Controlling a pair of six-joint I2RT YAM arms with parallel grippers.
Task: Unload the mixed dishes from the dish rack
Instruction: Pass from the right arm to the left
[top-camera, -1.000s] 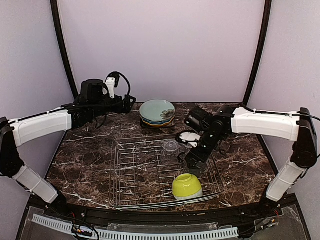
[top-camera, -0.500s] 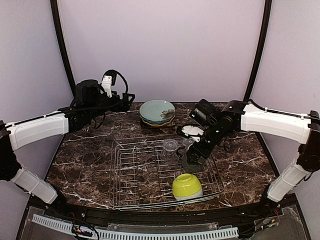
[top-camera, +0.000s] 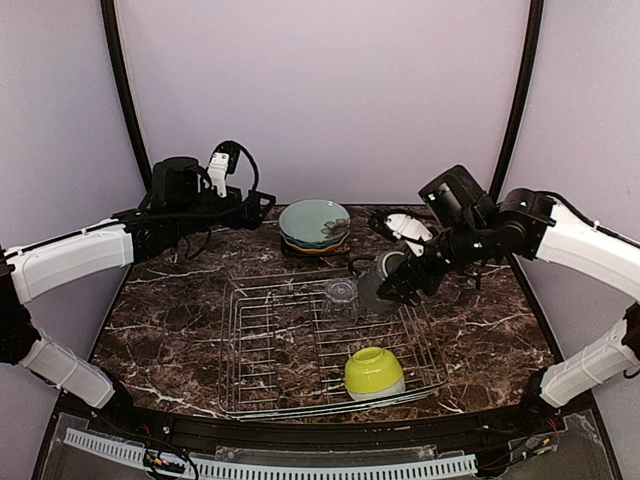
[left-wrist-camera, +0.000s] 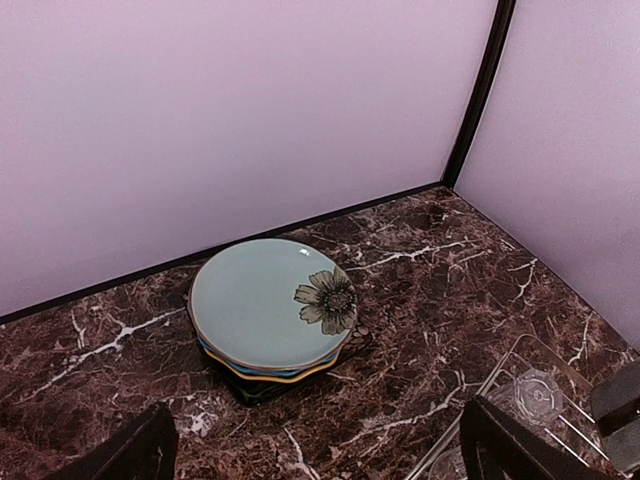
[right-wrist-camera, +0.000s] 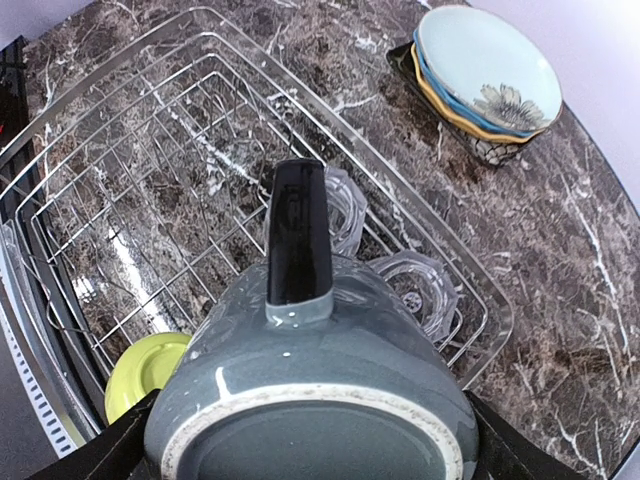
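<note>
Right gripper (top-camera: 393, 284), clamped on the dark grey mug (top-camera: 373, 286), has lifted it off the dish rack (top-camera: 268, 330); two clear glasses (right-wrist-camera: 415, 290) and lime-green bowl (top-camera: 374, 371) remain; left gripper (left-wrist-camera: 322, 455) fingers apart

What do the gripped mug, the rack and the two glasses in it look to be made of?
Mug: probably glazed ceramic, glossy grey with highlights and a paler, matte foot ring. Rack: bare metal wire, silvery and shiny. Glasses: clear glass or possibly plastic, as the rack wires show through them.
</note>
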